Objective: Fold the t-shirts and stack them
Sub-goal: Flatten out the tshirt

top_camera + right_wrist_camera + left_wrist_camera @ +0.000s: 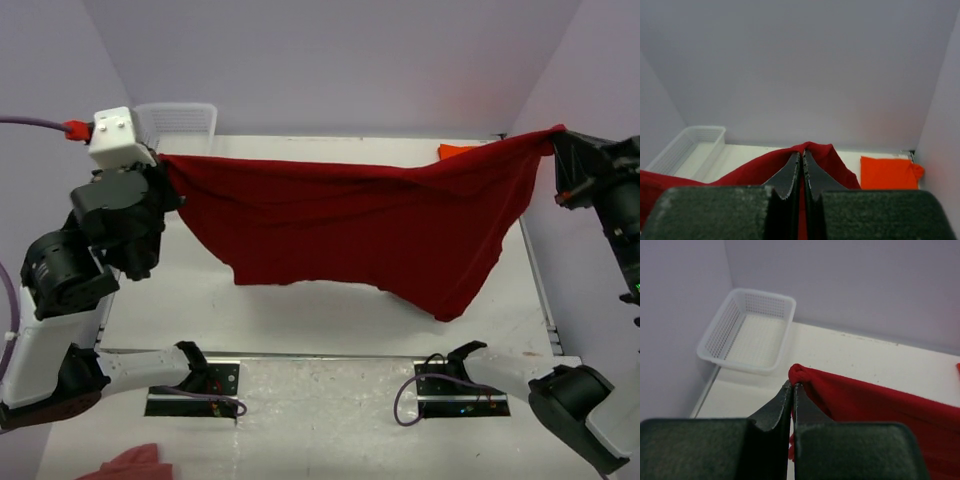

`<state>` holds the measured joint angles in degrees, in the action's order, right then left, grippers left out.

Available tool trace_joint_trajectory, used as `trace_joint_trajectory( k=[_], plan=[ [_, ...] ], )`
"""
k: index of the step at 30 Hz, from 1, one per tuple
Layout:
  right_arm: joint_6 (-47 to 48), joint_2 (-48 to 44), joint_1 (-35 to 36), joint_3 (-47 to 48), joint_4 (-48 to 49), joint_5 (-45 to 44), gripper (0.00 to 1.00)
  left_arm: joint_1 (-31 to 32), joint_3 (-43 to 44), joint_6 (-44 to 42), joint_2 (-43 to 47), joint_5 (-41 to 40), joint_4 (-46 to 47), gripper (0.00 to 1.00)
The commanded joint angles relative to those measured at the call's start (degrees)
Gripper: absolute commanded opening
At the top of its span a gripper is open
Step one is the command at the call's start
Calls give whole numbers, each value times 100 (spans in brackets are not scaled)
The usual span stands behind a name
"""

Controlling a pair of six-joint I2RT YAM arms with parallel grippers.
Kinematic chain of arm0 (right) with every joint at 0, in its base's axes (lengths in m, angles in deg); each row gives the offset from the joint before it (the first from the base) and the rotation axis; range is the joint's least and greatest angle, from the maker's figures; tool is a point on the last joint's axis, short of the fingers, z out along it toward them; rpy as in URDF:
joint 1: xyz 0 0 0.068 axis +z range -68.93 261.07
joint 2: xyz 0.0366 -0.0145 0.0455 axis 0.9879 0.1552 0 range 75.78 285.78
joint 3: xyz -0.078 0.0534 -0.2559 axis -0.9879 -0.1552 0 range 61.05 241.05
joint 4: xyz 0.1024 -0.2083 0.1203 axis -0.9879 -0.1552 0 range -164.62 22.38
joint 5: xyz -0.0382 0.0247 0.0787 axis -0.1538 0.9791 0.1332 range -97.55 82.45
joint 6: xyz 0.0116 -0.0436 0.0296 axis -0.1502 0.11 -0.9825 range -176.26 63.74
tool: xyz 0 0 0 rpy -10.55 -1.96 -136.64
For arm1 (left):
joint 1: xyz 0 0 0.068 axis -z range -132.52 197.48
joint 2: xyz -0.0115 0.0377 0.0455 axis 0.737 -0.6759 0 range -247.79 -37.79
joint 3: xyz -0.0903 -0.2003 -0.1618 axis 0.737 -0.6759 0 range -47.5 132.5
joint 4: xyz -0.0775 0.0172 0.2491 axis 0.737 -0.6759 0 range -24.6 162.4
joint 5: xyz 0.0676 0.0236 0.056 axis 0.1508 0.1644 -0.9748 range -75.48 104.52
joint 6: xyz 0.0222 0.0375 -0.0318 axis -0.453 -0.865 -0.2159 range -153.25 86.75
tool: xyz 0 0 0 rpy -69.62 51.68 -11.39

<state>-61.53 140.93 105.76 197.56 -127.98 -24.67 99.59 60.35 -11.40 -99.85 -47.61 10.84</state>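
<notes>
Our left pincer (791, 386) is clamped together on a bunched corner of the dark red t-shirt (350, 225), and a small knob of cloth pokes out just past its tips. Our right pincer (801, 155) is likewise closed tight on the opposite corner, with the cloth humping up over its fingertips and falling away on both sides. Between the two pincers the shirt hangs spread out like a curtain. Its top edge dips slightly in the middle and its loose lower edge droops deepest on the side nearer the right pincer. We cannot tell whether that lowest point touches the table (200, 300) below. Beyond the right pincer and a little to its right, the orange t-shirt (888, 173) lies flat as a small folded rectangle in the far corner, apart from the red one. Beyond the left pincer and off to its left, a white mesh basket (720, 335) sits against the back wall. Behind the left pincer, at the near edge by the arm's base, a bit of pink cloth (135, 463) shows.
</notes>
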Motion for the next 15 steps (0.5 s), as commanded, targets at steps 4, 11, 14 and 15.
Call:
trace_joint_trajectory(
  k=[4,11,14,15],
  plan=[
    [693,-661,-34,68,1175,1228,0,-44,456,-1762,466,52,1620,0],
    [809,-485,-34,526,1395,1677,0,-44,991,-2439,502,52,1902,0],
    [862,-520,-25,508,1702,1895,0,-44,1211,-2650,564,183,2025,0],
    [862,-520,-25,535,1781,2071,0,-44,1273,-2720,590,218,2112,0]
  ],
)
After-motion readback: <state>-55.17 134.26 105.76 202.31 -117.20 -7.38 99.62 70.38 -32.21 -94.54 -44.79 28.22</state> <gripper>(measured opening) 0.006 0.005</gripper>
